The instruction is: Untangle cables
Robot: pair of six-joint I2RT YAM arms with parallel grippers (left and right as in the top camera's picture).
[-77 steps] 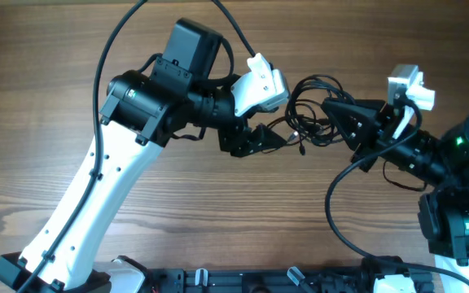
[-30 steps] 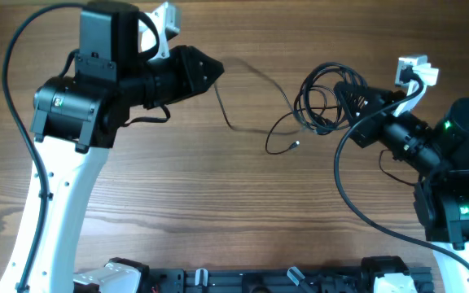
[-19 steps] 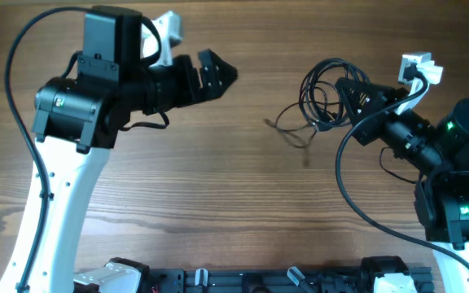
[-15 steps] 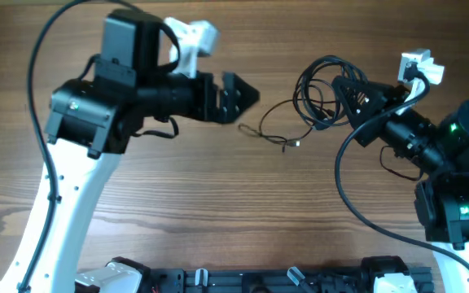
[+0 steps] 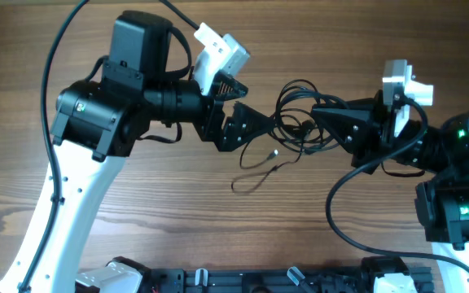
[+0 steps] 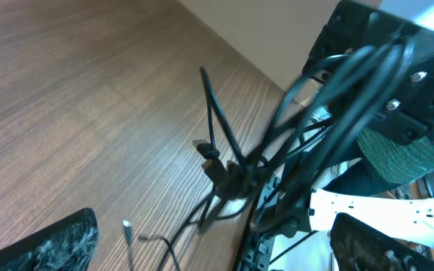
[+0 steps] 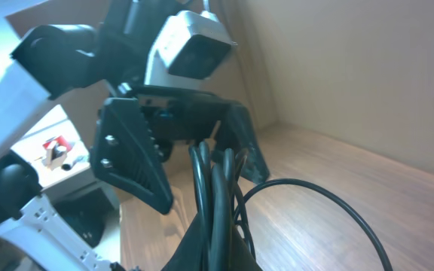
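Note:
The cables (image 5: pixel 293 120) are thin black wires looped in a small bundle between the two grippers. One loose tail runs down to a tiny plug (image 5: pixel 276 152) and a loop (image 5: pixel 243 183) hanging above the wood. My right gripper (image 5: pixel 322 122) is shut on the right side of the bundle, and the wires (image 7: pixel 214 188) rise straight out of its jaws. My left gripper (image 5: pixel 249 129) stands open just left of the bundle, touching nothing. In the left wrist view the tangle (image 6: pixel 232 172) hangs ahead of the open fingers (image 6: pixel 55 245), with a plug end (image 6: pixel 126 224) hanging above the table.
The table is brown wood (image 5: pixel 177 220). The left arm's white link (image 5: pixel 80 203) crosses the left side, and the right arm's base (image 5: pixel 458 203) stands at the right edge. Thicker black arm cables (image 5: pixel 340 203) arc near the right arm.
The left gripper, which had pulled a wire out to the left, opened and let it go, then swung back right to the bundle. The right gripper moved left with the bundle.

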